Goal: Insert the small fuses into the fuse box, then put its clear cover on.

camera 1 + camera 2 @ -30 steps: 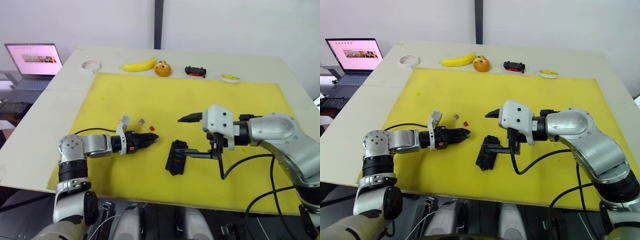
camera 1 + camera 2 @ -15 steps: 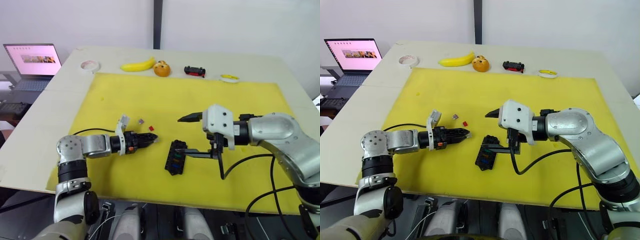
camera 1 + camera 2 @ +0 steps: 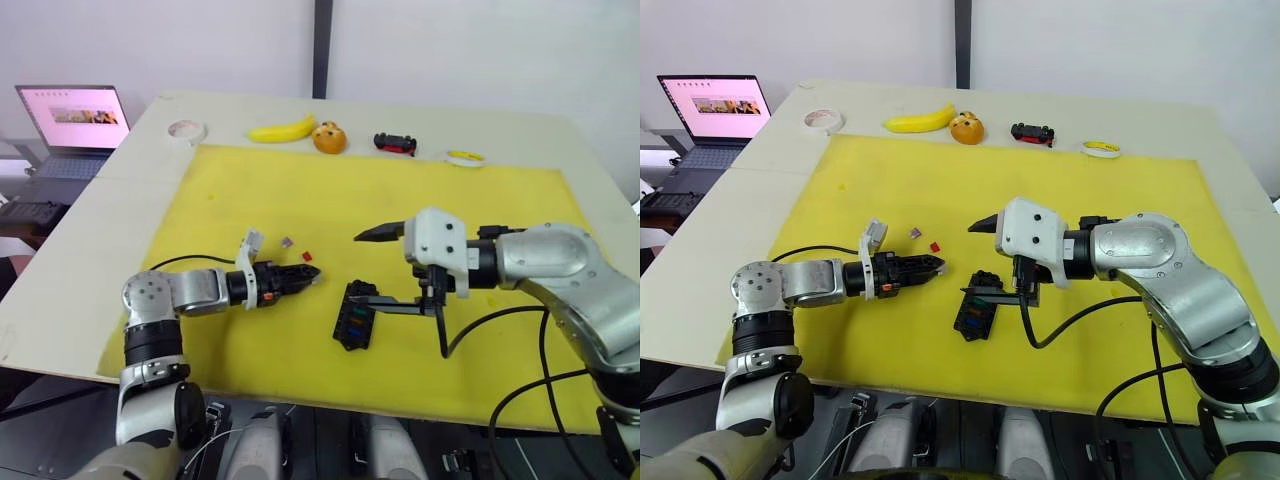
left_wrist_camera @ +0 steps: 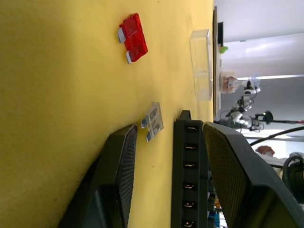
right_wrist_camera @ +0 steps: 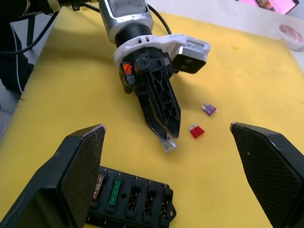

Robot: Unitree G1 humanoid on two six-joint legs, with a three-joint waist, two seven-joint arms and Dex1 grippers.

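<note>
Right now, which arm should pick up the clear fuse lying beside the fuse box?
The left. Its claw is open with its fingertips right at the clear fuse on the yellow mat. The right claw is spread wide over the fuse box, farther from that fuse.

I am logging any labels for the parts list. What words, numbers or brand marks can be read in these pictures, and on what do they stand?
None can be read.
Open laptop: pink page with a picture strip, text too small.
White label on the left gripper's mount: print blurred.
Black fuse box, red blade fuse and clear-grey blade fuse: no legible marks.
</note>
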